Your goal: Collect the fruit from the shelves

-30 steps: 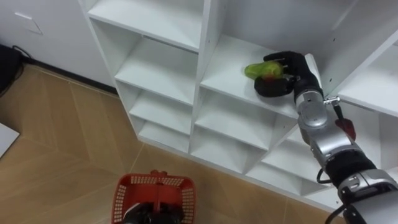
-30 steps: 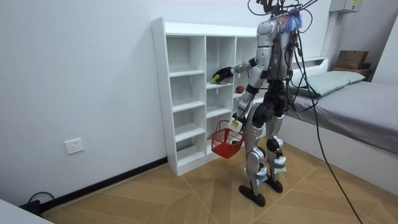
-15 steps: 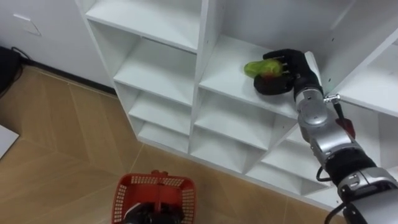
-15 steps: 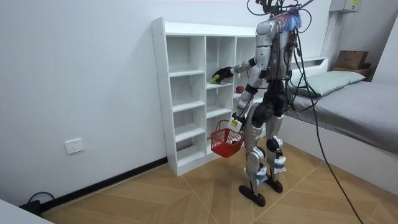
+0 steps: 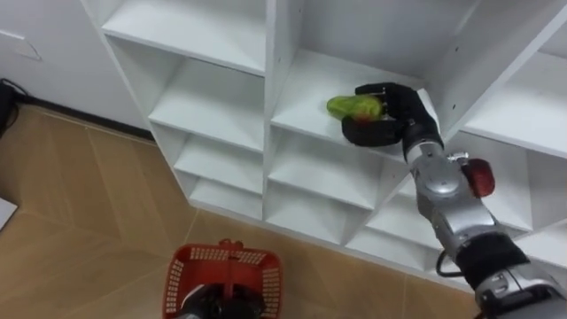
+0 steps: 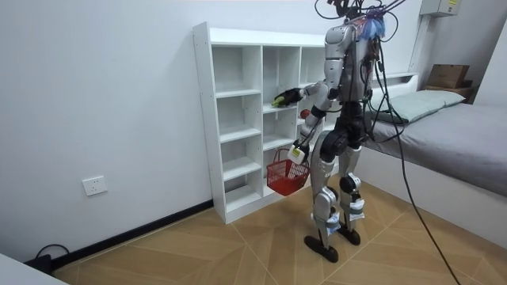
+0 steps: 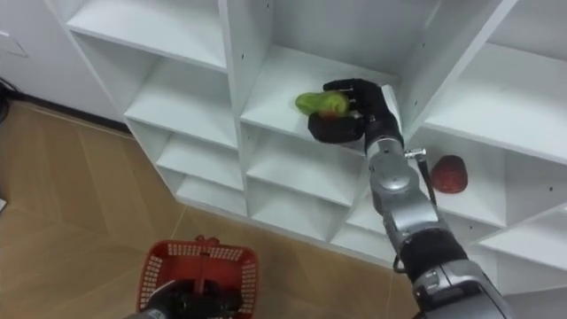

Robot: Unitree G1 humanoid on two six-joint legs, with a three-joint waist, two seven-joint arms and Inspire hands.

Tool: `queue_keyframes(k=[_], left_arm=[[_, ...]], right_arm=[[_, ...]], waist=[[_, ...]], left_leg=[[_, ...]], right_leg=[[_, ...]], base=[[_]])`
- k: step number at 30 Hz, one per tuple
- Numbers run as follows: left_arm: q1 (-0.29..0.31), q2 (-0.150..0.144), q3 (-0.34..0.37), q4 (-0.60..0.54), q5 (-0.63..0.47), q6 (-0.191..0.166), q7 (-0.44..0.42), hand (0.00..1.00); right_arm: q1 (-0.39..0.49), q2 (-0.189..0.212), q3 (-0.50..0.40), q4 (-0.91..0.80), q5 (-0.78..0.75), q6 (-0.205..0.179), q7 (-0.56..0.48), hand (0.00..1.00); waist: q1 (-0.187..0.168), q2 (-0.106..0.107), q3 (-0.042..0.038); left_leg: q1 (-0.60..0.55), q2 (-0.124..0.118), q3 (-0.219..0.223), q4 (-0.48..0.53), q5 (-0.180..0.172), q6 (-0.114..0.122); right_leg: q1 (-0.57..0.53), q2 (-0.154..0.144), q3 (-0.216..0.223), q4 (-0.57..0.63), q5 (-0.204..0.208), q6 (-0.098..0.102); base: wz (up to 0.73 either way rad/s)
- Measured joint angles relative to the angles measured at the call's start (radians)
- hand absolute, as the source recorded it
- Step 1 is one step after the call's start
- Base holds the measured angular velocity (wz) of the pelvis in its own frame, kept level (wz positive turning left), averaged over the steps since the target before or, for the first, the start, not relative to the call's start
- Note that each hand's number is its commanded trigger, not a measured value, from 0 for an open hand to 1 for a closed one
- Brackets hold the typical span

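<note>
**Green fruit gripped at the middle shelf**

The green fruit is at the front of the shelf, with the right hand curled round it. I cannot tell whether it rests there or is just lifted. It looks light, smooth and firm, and likely to slip or bruise if pinched at the tip, so a hold round its thick middle suits it best. A red fruit lies one bay to the right and lower. Down below, the left hand clasps the handle of the basket, which I'd say is ready for the drop.
</note>
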Motion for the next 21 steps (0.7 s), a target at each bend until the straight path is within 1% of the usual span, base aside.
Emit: queue_keyframes(k=[1,2,3,5,6,7,8,9,10,12,14,16,17,18,19,21], left_arm=[[0.000,-0.003,0.002,-0.003,0.000,0.000,0.005,1.00],[0.002,-0.005,0.013,-0.007,-0.002,0.000,0.014,1.00],[0.004,-0.005,0.020,-0.010,-0.002,0.000,0.022,1.00],[0.028,-0.008,0.037,-0.047,-0.001,-0.001,0.047,1.00],[0.037,-0.008,0.037,-0.056,-0.001,-0.004,0.054,1.00],[0.040,-0.008,0.036,-0.056,0.001,-0.004,0.061,1.00],[0.049,-0.008,0.036,-0.057,0.005,-0.006,0.072,1.00],[0.056,-0.008,0.037,-0.057,0.017,-0.012,0.077,1.00],[0.061,-0.009,0.037,-0.061,0.025,-0.017,0.081,1.00],[0.106,-0.008,0.039,-0.121,0.053,-0.021,0.092,1.00],[0.127,-0.009,0.039,-0.159,0.059,-0.023,0.106,1.00],[0.130,-0.010,0.038,-0.175,0.058,-0.032,0.121,1.00],[0.130,-0.013,0.037,-0.182,0.058,-0.042,0.130,1.00],[0.132,-0.019,0.037,-0.192,0.058,-0.048,0.133,1.00],[0.132,-0.021,0.037,-0.197,0.058,-0.050,0.135,1.00],[0.133,-0.021,0.035,-0.206,0.058,-0.054,0.137,1.00]], right_arm=[[0.012,0.005,0.000,-0.014,0.000,0.000,0.003,1.00],[0.047,0.014,-0.003,-0.057,0.002,0.001,0.010,1.00],[0.069,0.017,-0.002,-0.078,0.005,0.000,0.015,1.00],[0.155,0.023,0.000,-0.154,0.041,-0.004,0.042,1.00],[0.191,0.030,0.001,-0.166,0.069,-0.010,0.048,1.00],[0.208,0.034,0.001,-0.167,0.077,-0.014,0.052,1.00],[0.246,0.038,0.006,-0.190,0.074,-0.012,0.051,1.00],[0.286,0.039,0.009,-0.196,0.071,0.001,0.054,1.00],[0.308,0.039,0.008,-0.197,0.069,0.004,0.056,1.00],[0.398,0.040,0.008,-0.197,0.062,0.015,0.055,1.00],[0.444,0.048,0.008,-0.197,0.058,0.028,0.054,1.00],[0.459,0.059,0.007,-0.198,0.057,0.031,0.053,1.00],[0.459,0.061,0.007,-0.207,0.058,0.031,0.053,1.00],[0.461,0.061,0.007,-0.229,0.048,0.031,0.051,1.00],[0.467,0.061,0.006,-0.251,0.033,0.030,0.049,1.00],[0.485,0.060,0.007,-0.323,0.006,0.026,0.051,1.00]], waist=[[-0.006,0.001,-0.0007],[-0.020,0.004,-0.0040],[-0.024,0.006,-0.0063],[-0.050,0.015,-0.0152],[-0.061,0.021,-0.0177],[-0.067,0.024,-0.0201],[-0.069,0.030,-0.0253],[-0.071,0.034,-0.0283],[-0.074,0.036,-0.0288],[-0.082,0.046,-0.0296],[-0.102,0.050,-0.0294],[-0.121,0.052,-0.0289],[-0.127,0.054,-0.0280],[-0.127,0.056,-0.0279],[-0.127,0.058,-0.0269],[-0.128,0.061,-0.0246]], left_leg=[[0.000,0.000,0.002,0.000,0.000,0.000],[0.003,0.000,0.003,0.000,0.000,0.000],[0.004,0.000,0.004,0.000,0.000,0.000],[0.022,0.000,0.011,-0.006,0.000,0.001],[0.038,-0.001,0.014,-0.009,0.000,0.001],[0.047,0.000,0.016,-0.013,0.000,0.001],[0.069,0.000,0.022,-0.028,0.000,0.001],[0.081,0.000,0.026,-0.035,0.000,0.001],[0.085,0.000,0.030,-0.038,0.000,0.001],[0.091,0.000,0.046,-0.042,0.000,0.001],[0.093,0.001,0.054,-0.042,0.000,0.001],[0.096,0.004,0.065,-0.042,0.000,0.000],[0.105,0.006,0.077,-0.046,0.000,0.000],[0.116,0.009,0.089,-0.050,-0.001,-0.001],[0.121,0.010,0.095,-0.052,-0.001,-0.001],[0.140,0.014,0.104,-0.063,-0.002,-0.003]], right_leg=[[0.000,0.000,0.001,0.000,0.000,0.000],[0.003,0.000,0.004,0.000,0.000,0.000],[0.004,0.000,0.005,0.000,0.000,0.000],[0.016,-0.001,0.010,-0.001,0.000,0.001],[0.030,0.000,0.016,-0.003,0.000,0.001],[0.036,0.000,0.020,-0.003,0.000,0.001],[0.046,0.002,0.028,-0.003,0.000,0.001],[0.051,0.004,0.038,-0.003,0.000,0.001],[0.052,0.004,0.046,-0.004,0.000,0.001],[0.050,0.007,0.059,-0.003,0.000,0.002],[0.046,0.010,0.066,0.000,0.001,0.001],[0.046,0.013,0.077,0.000,0.002,-0.001],[0.046,0.016,0.088,0.000,0.004,-0.002],[0.048,0.019,0.103,-0.001,0.006,-0.003],[0.051,0.020,0.108,-0.001,0.006,-0.003],[0.057,0.025,0.126,-0.002,0.006,-0.003]], base=[[-0.03],[0.00],[-0.04],[-0.08],[-0.07],[-0.15],[-0.25],[-0.27],[-0.27],[-0.20],[-0.14],[-0.21],[-0.29],[-0.32],[-0.32],[-0.22]])
